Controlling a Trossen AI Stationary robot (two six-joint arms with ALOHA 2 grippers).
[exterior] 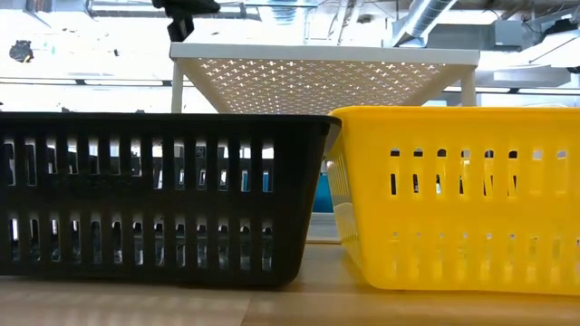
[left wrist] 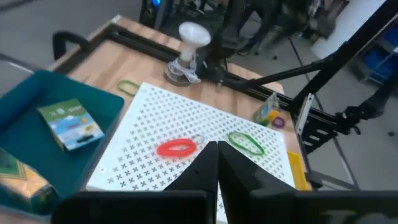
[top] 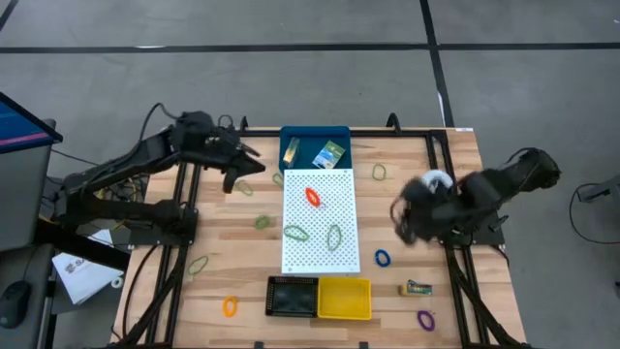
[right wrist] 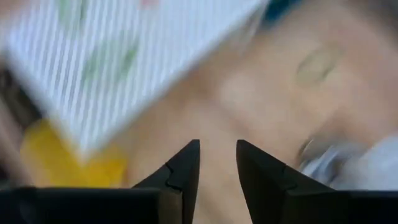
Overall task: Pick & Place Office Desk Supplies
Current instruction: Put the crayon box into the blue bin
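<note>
Two grippers moving: we see the blue band (top: 383, 258) just lower-left of the right gripper (top: 407, 221), jaws parted, empty; left gripper (top: 242, 171) pressed shut.

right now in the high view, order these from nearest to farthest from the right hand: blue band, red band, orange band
From the right hand, at the table's right side:
1. Blue band, on the wood just right of the white board.
2. Red band, on the board's upper part.
3. Orange band, on the wood left of the black basket.

Red band (top: 313, 196) on white perforated board (top: 334, 254) (cross-shaped holes); yellow basket (top: 345, 300).
</note>
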